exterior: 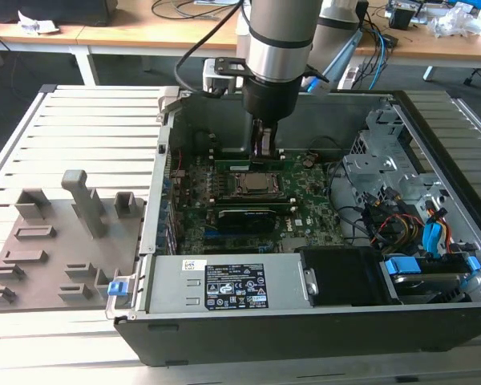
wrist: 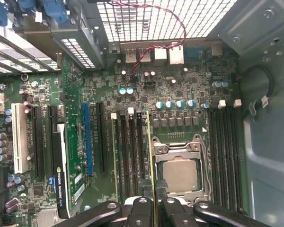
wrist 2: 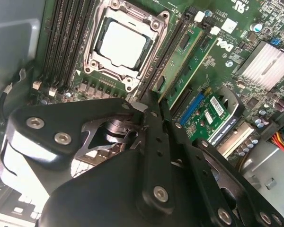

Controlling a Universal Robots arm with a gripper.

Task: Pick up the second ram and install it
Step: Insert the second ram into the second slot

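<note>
Black fingers (wrist: 154,208) sit closest in both wrist views, closed edge-on around the second ram (wrist: 150,156), a thin green stick held upright between them. It hangs over the slots just beside the CPU socket (wrist: 181,172) on the motherboard (wrist: 180,90). From the exterior view, the arm (exterior: 276,48) reaches down into the open case (exterior: 433,136), which rests on a ribbed table (exterior: 80,128), fingers (exterior: 264,147) above the board.

Look: your second ram (wrist: 148,156) is a long, thin green stick, seen edge-on.
Pose: standing on its edge.
Place: beside the motherboard's (wrist: 180,94) middle socket.
</note>
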